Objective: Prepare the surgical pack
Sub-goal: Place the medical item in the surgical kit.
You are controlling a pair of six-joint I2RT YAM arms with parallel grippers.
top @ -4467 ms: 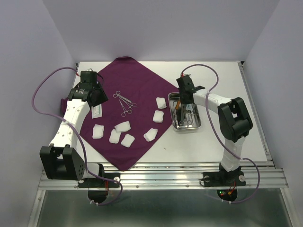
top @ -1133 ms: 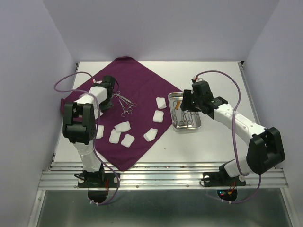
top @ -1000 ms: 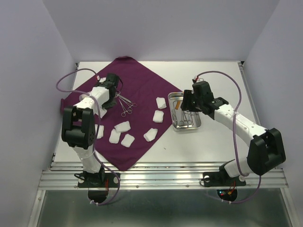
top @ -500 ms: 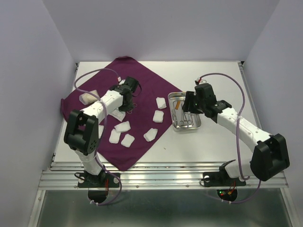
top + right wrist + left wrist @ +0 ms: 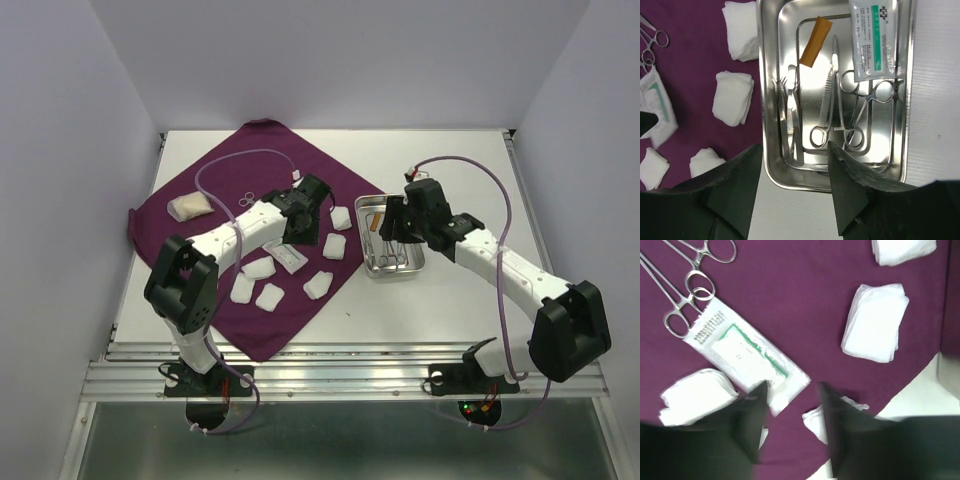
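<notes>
Over the tray [image 5: 766,75], your right fingers [image 5: 735,195] gape empty; left fingers [image 5: 745,435], also wide and empty, could snag the packet [image 5: 747,357] and drag cloth [image 5: 805,300].

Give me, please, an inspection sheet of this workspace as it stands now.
Surface: white table, large dark purple square cloth spread on its left.
Job's things: white gauze pads, steel forceps and a sealed white packet on the cloth; small shiny steel rectangular tray beside it holds thin metal instruments, a second packet and an orange strip.
Clutter: tan pad at the cloth's left corner.
Grippers: left gripper open over the cloth; right gripper open over the tray; both empty.
Cables: purple cables loop above both arms.
Surroundings: pale walls on three sides.
</notes>
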